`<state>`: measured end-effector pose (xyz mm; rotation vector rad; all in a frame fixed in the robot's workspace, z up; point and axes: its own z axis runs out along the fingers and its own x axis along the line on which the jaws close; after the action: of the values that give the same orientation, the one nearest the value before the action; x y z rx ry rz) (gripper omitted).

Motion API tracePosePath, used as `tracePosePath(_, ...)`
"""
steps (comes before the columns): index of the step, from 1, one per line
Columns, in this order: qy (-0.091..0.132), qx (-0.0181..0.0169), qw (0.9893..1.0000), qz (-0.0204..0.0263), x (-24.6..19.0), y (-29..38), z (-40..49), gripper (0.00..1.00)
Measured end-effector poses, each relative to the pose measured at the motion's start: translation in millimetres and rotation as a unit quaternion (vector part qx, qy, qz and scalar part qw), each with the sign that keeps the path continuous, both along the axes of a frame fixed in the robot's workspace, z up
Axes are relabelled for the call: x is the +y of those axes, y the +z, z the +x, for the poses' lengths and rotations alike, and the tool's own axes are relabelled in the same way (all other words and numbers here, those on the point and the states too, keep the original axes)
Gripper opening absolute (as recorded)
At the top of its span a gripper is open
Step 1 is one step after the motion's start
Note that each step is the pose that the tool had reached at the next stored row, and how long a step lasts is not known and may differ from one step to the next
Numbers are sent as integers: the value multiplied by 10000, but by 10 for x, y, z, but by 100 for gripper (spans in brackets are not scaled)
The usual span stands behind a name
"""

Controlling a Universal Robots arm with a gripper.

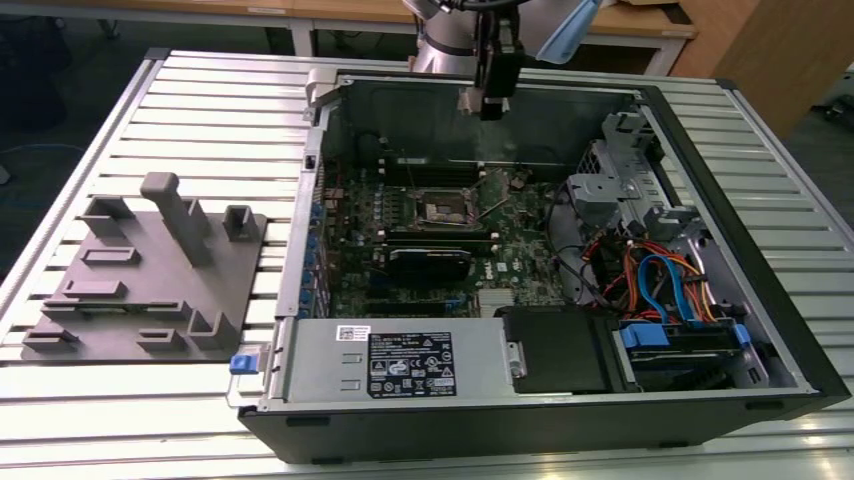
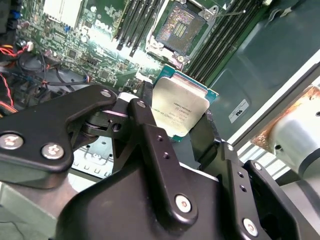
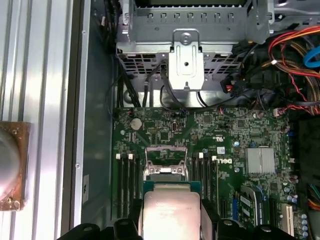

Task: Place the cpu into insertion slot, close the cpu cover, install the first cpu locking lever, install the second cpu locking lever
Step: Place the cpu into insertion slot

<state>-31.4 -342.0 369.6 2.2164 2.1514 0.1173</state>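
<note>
My pincer (image 2: 176, 122) pinches the chip (image 2: 181, 105) by two opposite edges, I reckon to hold it level for the bare socket (image 2: 181, 27) ahead.

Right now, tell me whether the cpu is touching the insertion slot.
Apart. In the second wrist view the gripper holds the cpu, while the insertion slot lies empty beyond it, its contacts uncovered.
</note>
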Motion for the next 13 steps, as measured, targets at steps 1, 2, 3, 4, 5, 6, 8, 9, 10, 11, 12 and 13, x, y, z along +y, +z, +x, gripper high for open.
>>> tracePosePath(1, -32, 0, 10000, 0, 0, 0, 0, 54)
tracePosePath(2, -48, 0, 10000, 0, 0, 0, 0, 54)
tracePosePath(3, -56, 0, 10000, 0, 0, 0, 0, 54)
tracePosePath(4, -59, 0, 10000, 0, 0, 0, 0, 54)
tracePosePath(5, -60, 0, 10000, 0, 0, 0, 0, 54)
tracePosePath(6, -61, 0, 10000, 0, 0, 0, 0, 54)
tracePosePath(8, -62, 0, 10000, 0, 0, 0, 0, 54)
tracePosePath(9, -62, 0, 10000, 0, 0, 0, 0, 54)
tracePosePath(10, -62, 0, 10000, 0, 0, 0, 0, 54)
tracePosePath(11, -62, 0, 10000, 0, 0, 0, 0, 54)
tracePosePath(12, -62, 0, 10000, 0, 0, 0, 0, 54)
tracePosePath(13, -62, 0, 10000, 0, 0, 0, 0, 54)
